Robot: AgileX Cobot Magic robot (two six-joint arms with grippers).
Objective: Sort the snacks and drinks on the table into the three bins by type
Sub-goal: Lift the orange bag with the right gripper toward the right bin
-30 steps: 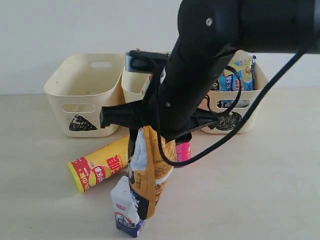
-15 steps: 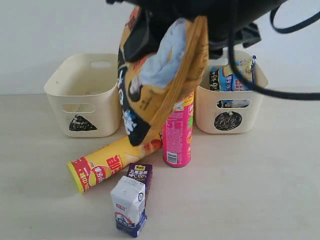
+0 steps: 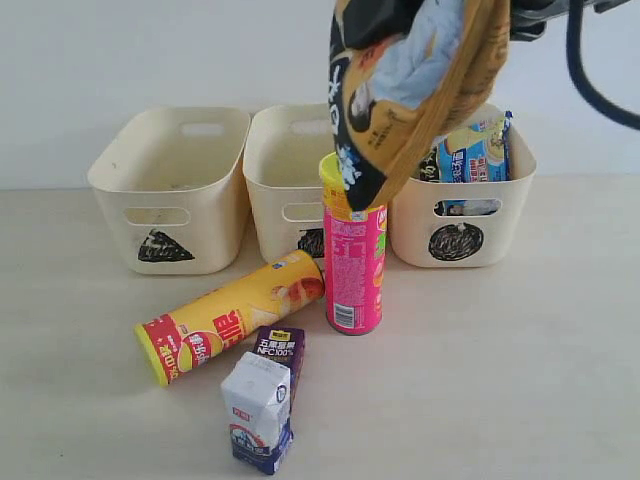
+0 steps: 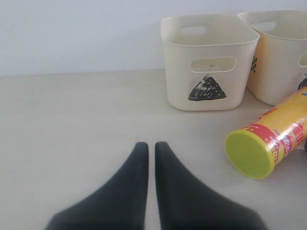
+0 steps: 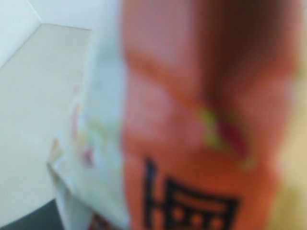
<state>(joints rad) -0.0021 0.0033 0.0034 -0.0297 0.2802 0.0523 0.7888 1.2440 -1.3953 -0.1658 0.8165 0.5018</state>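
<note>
Juice box (image 3: 277,352) reading "NFC 100%", orange bag (image 3: 420,90) gripped aloft by right claw (image 3: 375,20), left claw (image 4: 151,153) closed

Pink chip tube (image 3: 354,270): upright on the table (image 3: 520,380).
Orange bag (image 3: 410,90): suspended above it, lower corner overlapping its lid.
Yellow-and-red tube (image 3: 225,318): on its side, just beside its left.
Juice box (image 3: 277,352), milk carton (image 3: 258,410): front-left of it.
Three bins (image 3: 170,190): behind it. The circle-marked bin (image 3: 500,215) holds a noodle pack (image 3: 475,150).
</note>
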